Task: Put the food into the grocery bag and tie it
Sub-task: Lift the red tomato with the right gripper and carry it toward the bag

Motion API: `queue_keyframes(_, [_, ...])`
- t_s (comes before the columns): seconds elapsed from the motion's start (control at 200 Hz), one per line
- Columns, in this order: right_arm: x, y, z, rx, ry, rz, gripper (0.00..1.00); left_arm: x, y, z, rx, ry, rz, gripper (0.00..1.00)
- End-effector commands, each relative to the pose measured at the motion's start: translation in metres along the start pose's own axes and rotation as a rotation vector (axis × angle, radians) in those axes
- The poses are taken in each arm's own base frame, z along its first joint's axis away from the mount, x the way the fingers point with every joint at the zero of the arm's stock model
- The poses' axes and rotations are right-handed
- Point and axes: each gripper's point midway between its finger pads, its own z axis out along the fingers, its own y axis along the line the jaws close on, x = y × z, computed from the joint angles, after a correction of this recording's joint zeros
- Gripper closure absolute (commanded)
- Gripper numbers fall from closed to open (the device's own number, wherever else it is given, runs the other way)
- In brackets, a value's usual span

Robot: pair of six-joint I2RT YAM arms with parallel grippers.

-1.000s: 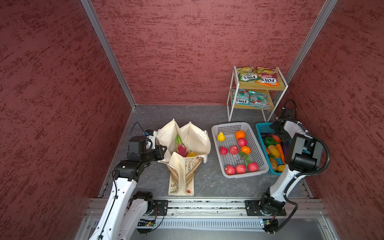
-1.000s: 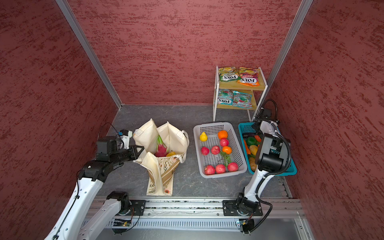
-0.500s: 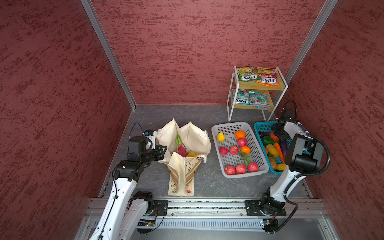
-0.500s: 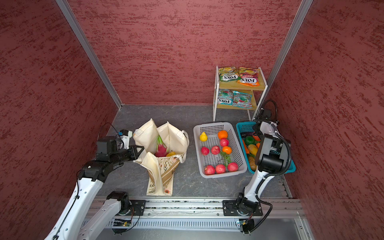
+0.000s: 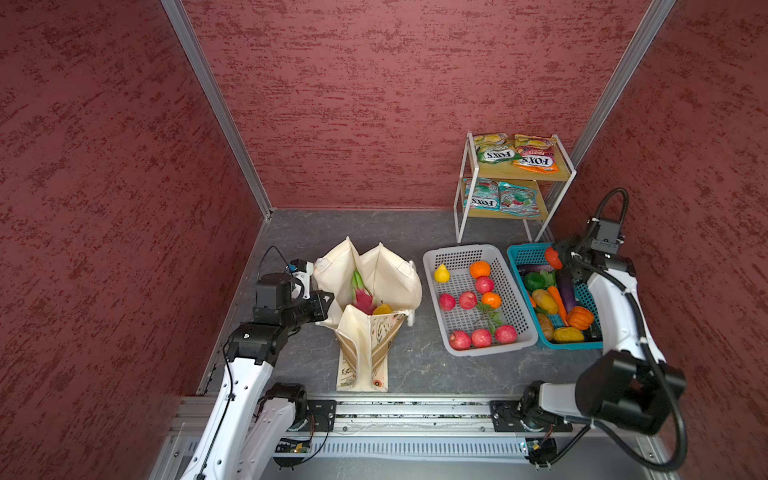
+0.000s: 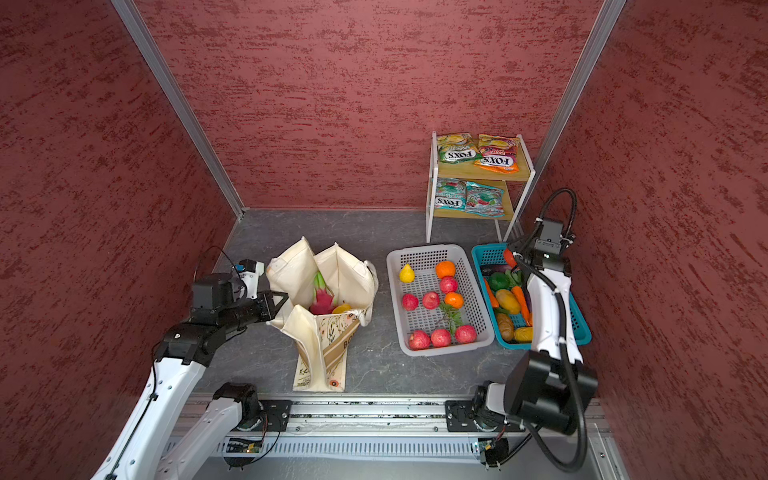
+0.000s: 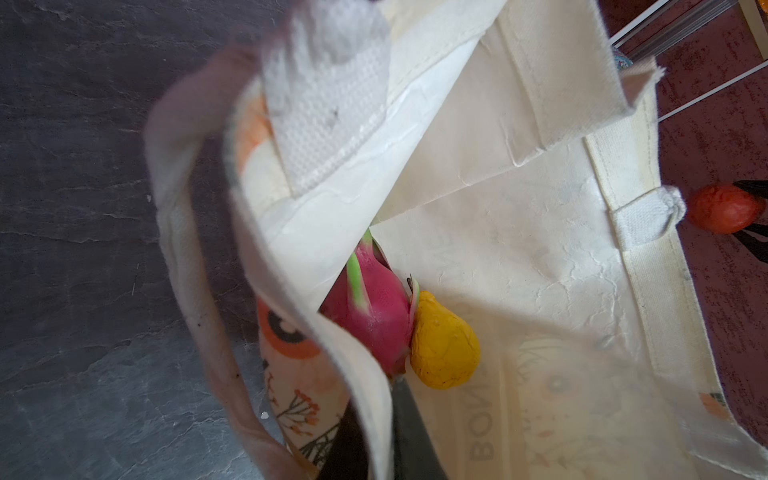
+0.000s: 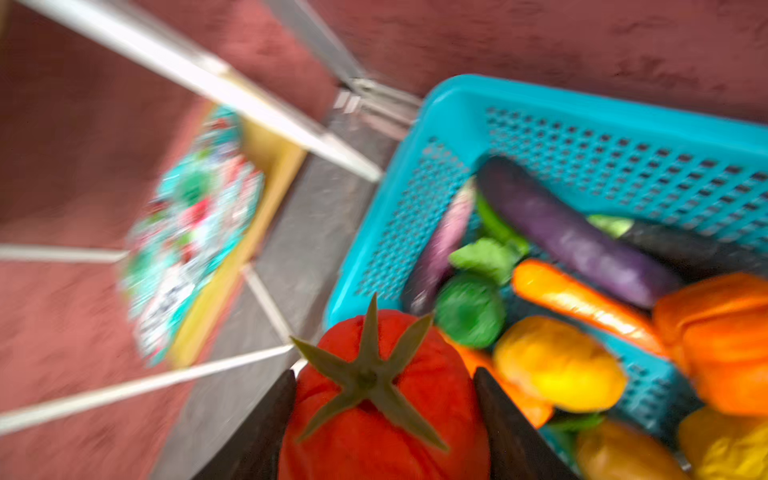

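Gripping tomato (image 8: 382,399): likely light, soft; clamped at sides by right gripper (image 8: 382,374), apart from bag (image 5: 390,274).
Bag rim: limp; pinched by left gripper (image 5: 324,301).

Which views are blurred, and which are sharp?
Right wrist view: motion blur smears the teal basket and shelf; the tomato near the lens is fairly sharp. Left wrist view: the bag is soft at its near edge, the dragon fruit crisp. Both top views: sharp, evenly lit.
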Motion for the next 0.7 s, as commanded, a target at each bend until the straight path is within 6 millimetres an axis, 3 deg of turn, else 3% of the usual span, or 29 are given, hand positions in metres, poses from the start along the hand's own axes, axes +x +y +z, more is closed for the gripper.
queue_keyframes(0.0, [0.054,0.036,-0.026,-0.14,0.13,-0.055,0.54,0.003,-0.002,0.0,0.015,0.005,0.003,0.86])
queue_keyframes(0.13, [0.1,0.081,-0.059,-0.269,0.23,-0.143,0.53,0.003,-0.003,-0.001,0.02,0.002,0.006,0.86])
queue_keyframes(0.316, [0.146,0.134,-0.111,-0.423,0.28,-0.25,0.55,0.002,-0.006,-0.004,0.028,-0.015,0.015,0.86])
queue_keyframes(0.521, [0.219,0.196,-0.161,-0.591,0.402,-0.448,0.58,0.002,-0.006,-0.004,0.033,-0.009,0.015,0.86])
queue_keyframes(0.696, [0.285,0.232,-0.196,-0.674,0.463,-0.625,0.59,0.003,-0.006,-0.004,0.034,-0.01,0.014,0.86])
